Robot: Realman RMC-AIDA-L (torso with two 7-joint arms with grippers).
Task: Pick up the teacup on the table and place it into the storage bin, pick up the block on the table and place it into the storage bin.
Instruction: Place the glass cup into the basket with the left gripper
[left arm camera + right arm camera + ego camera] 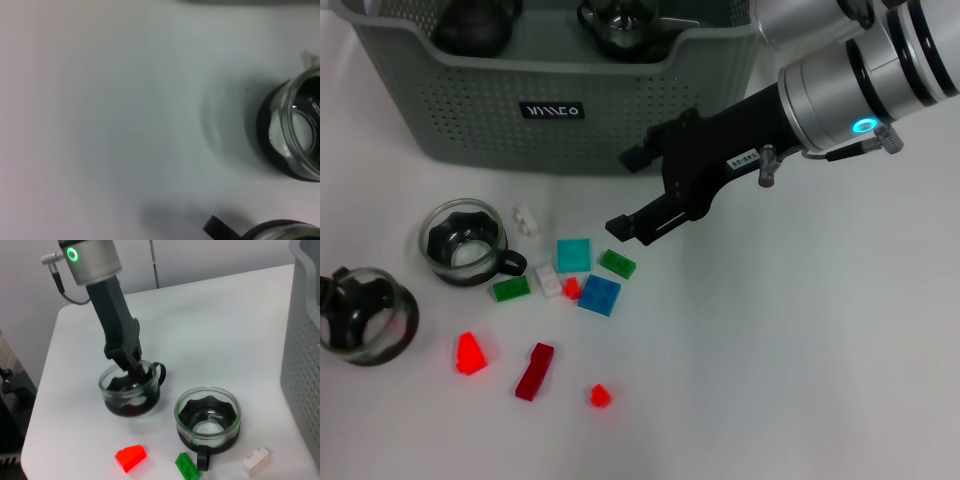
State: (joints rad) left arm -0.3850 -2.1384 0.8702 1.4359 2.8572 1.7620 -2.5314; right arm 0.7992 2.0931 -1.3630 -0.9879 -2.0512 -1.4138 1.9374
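Note:
One glass teacup (pixel 365 315) stands on the table at the near left. My left gripper (pixel 131 371) is shut on its rim (pixel 131 390) beside the handle, one finger inside the cup. A second teacup (pixel 467 243) stands free to its right, also seen in both wrist views (pixel 207 417) (pixel 295 135). Several blocks lie loose, among them a teal block (pixel 574 255), a blue block (pixel 599 295) and a green block (pixel 617 263). My right gripper (pixel 628 192) hangs open and holds nothing, just in front of the storage bin (pixel 550 110) and above the green block.
The grey-green bin fills the table's far side and holds dark glassware (pixel 475 25). A red wedge (pixel 470 353), a dark red bar (pixel 535 371), a small red piece (pixel 600 395) and a white block (pixel 526 218) lie scattered. Bare white tabletop (pixel 800 350) spreads to the right.

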